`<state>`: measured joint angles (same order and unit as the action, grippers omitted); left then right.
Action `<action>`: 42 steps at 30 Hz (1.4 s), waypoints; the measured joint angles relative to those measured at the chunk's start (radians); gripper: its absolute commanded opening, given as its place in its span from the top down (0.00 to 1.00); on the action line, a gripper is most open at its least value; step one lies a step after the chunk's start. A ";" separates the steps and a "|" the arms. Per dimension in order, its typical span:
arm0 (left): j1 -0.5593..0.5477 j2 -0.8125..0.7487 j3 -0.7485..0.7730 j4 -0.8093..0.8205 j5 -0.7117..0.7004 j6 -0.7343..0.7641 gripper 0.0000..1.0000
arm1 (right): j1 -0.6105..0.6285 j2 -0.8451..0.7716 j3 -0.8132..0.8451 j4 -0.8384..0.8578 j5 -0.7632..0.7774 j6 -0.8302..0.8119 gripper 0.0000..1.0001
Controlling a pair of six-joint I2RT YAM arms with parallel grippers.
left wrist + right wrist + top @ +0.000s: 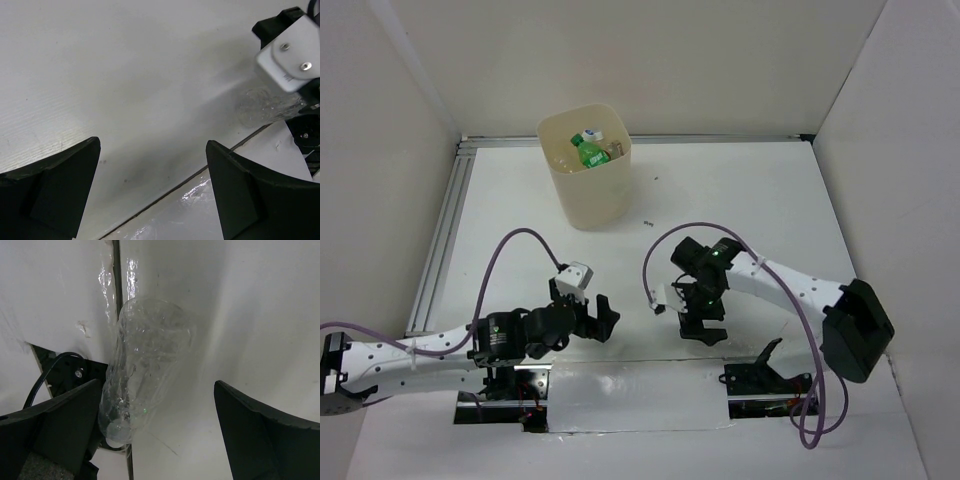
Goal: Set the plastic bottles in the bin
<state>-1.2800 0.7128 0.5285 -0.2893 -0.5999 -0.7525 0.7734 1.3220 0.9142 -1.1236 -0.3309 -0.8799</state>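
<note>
Ana: From above, where is the bin (585, 205)?

Ben: At 11 o'clock on the worktop (750, 190). A green bottle (591, 154) and some others lie inside. Its label is too small to read.

Ana: And the hands?

Ben: Both are near 6 o'clock. The left hand (598, 318) is open and holds nothing. The right hand (702, 328) points down at the worktop.

Ana: What does the left wrist camera show?

Ben: Two black fingers wide apart, with nothing between them. At 2 o'clock a clear bottle (265, 106) lies flat under the other arm.

Ana: And the right wrist camera?

Ben: That bottle lies between the right hand's fingers, closer to the one at 8 o'clock. The fingers are wide open and not squeezing it.

Ana: Any words on it?

Ben: None. No label shows.

Ana: How will it feel?

Ben: I think it is empty, so very light. It looks thin and crinkly, so it may squash, slip or roll. I would pinch it gently across the middle.
</note>
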 measured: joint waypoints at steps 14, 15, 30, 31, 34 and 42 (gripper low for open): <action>0.000 -0.108 0.019 -0.143 -0.061 -0.035 0.01 | 0.161 0.255 -0.069 0.093 0.138 0.097 0.10; 0.000 -0.123 0.020 -0.152 -0.064 -0.039 0.01 | 0.164 0.259 -0.069 0.100 0.148 0.105 0.15; 0.000 -0.131 0.020 -0.164 -0.084 -0.061 0.01 | -0.065 0.393 0.331 0.074 0.115 0.140 0.80; 0.001 -0.130 0.020 -0.159 -0.084 -0.061 0.01 | -0.101 0.422 0.471 0.064 0.105 0.142 0.80; 0.001 -0.127 0.020 -0.149 -0.085 -0.059 0.01 | -0.179 0.509 0.929 0.074 0.079 0.153 0.84; 0.001 -0.127 0.020 -0.136 -0.085 -0.059 0.01 | -0.190 0.576 1.524 0.209 0.097 0.169 0.88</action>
<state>-1.2793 0.5858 0.5484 -0.4255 -0.6846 -0.8112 0.5838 1.8977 2.4382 -0.9150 -0.2340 -0.7105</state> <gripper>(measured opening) 0.993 0.610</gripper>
